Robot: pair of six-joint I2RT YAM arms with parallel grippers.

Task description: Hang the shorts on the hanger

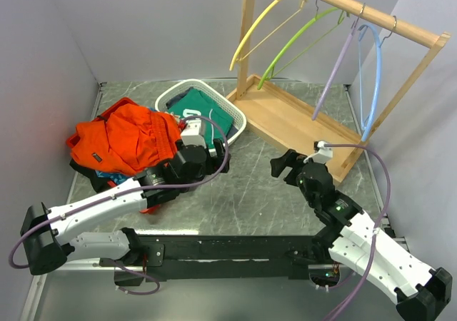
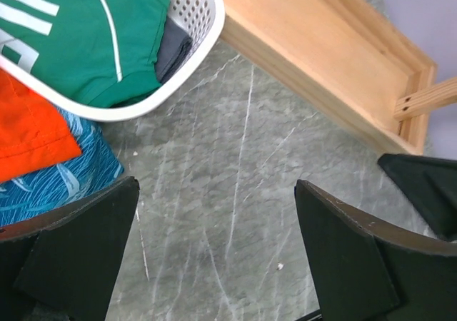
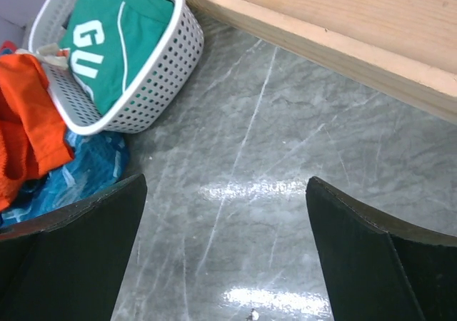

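The shorts (image 1: 125,143) are heaped just left of the white basket (image 1: 241,118), over a blue patterned cloth (image 2: 64,182). Their near edge is hidden by the left arm (image 1: 93,205), and only an orange corner is caught in the wrist views. The yellow hanger (image 1: 260,25) is hung on the wooden rail (image 1: 371,14) behind the basket, to its right. The left gripper (image 2: 216,187) and right gripper (image 3: 226,182) are spread wide with nothing held, in front of the basket.

Crumpled orange-red shorts (image 1: 125,141): bunched in loose heap, folds on top, lying over blue patterned cloth (image 2: 71,171), just left of white basket (image 1: 236,111). Thin yellow hanger (image 1: 257,23): curved, bare, hung by metal hook from wooden rail (image 1: 371,12), leftmost of four, tilted, well apart from shorts.
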